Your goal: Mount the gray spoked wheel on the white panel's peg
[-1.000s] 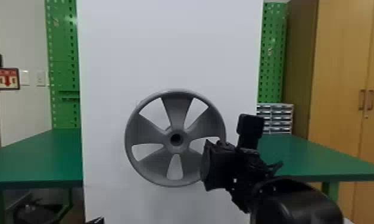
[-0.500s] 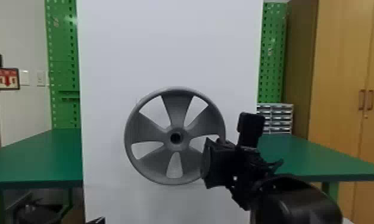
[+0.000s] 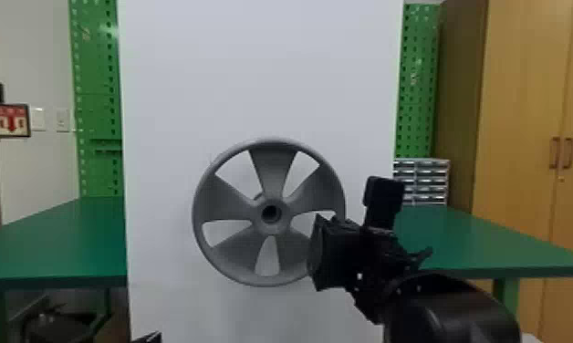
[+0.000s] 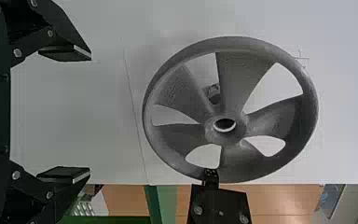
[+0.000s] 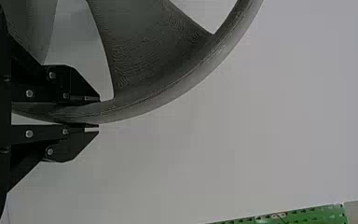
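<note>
In the head view my right gripper (image 3: pixel 320 253) is at the lower right rim of the gray spoked wheel (image 3: pixel 274 168), which stands upright before the white panel (image 3: pixel 263 68). In the right wrist view the fingers of that gripper (image 5: pixel 98 113) lie on both sides of the wheel's rim (image 5: pixel 140 108). A bit of the left gripper (image 3: pixel 148 338) pokes in at the bottom edge. Seen from its wrist, the left gripper (image 4: pixel 91 114) is open and empty, apart from the wheel (image 4: pixel 242 79). A small dark part (image 4: pixel 213 93), possibly the peg, appears behind the spokes, off the hub.
Green tables (image 3: pixel 48 241) flank the panel on the left and right (image 3: pixel 472 237). Farther back are green pegboards (image 3: pixel 96 91), a small drawer unit (image 3: pixel 422 180) and a wooden cabinet (image 3: pixel 518 114).
The wheel and right gripper have shifted only slightly, a little up and then back down. A gray edge now shows behind the hub's upper left. The left gripper's tip looks unchanged.
</note>
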Tool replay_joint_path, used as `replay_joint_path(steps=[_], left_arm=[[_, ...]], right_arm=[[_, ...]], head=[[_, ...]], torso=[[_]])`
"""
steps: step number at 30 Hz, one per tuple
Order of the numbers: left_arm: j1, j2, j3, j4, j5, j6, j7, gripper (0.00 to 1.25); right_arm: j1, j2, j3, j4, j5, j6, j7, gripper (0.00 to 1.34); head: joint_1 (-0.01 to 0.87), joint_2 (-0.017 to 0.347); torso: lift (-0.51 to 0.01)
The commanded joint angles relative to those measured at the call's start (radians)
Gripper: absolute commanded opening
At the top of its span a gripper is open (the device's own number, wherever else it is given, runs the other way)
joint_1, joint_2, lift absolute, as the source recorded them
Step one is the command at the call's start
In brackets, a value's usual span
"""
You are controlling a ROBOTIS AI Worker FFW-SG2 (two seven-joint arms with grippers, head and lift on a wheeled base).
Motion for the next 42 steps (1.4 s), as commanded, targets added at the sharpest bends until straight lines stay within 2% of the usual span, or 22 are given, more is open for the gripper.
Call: replay_joint_path(steps=[1, 42], left_arm=[[0.0, 0.0, -0.001, 0.0, 0.0, 0.0, 0.0, 0.86], [-0.008, 0.005, -0.008, 0.005, 0.0, -0.002, 0.0, 0.86]], right_arm=[[-0.001, 0.001, 0.002, 0.008, 0.0, -0.005, 0.001, 0.03], [-0.047, 0.004, 0.013, 0.074, -0.043, -0.039, 0.001, 0.04]], head=[[0.123, -0.008], [0.123, -0.008]], torso=[[-0.405], [-0.405]])
